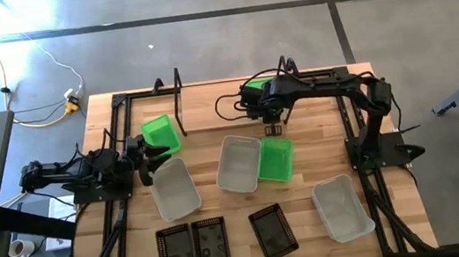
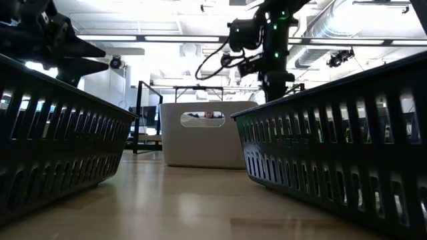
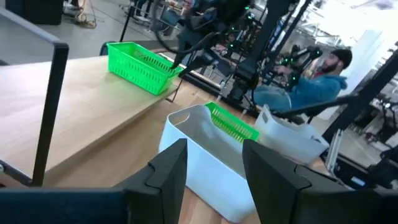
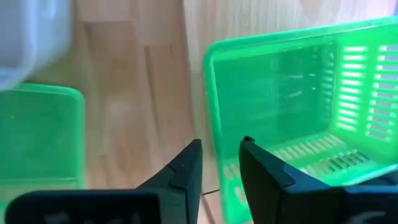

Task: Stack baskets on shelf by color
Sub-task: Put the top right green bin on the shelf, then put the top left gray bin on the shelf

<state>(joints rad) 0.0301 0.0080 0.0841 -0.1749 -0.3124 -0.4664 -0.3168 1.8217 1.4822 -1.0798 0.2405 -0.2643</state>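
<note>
Now, table [image 1: 222,207]: carries the shelf along its far edge and loose baskets in front, within reach of both arms.
Shelf [image 1: 200,106]: light plank in a black frame, mostly bare, with room for one stack per colour.
Whitish baskets [image 1: 238,163]: three, all on the table, well apart; none shelved yet, probably waiting for the green ones.
Black baskets [image 1: 211,242]: three in a row at the near edge, farthest from the shelf, likely last.
Green basket on the plank [image 4: 298,106]: upright at the shelf's right part, apparently the base of the green stack.
Second green basket [image 1: 160,135]: at the shelf's left end, skewed; cannot tell whether fully on the plank.
Third green basket [image 1: 275,159]: on the table, touching a whitish one.
Right gripper [image 4: 221,165]: above the plank, fingers parted with the green rim in the gap, seemingly letting go.
Left gripper [image 3: 214,168]: open, empty, raised near the shelf's left end.
</note>
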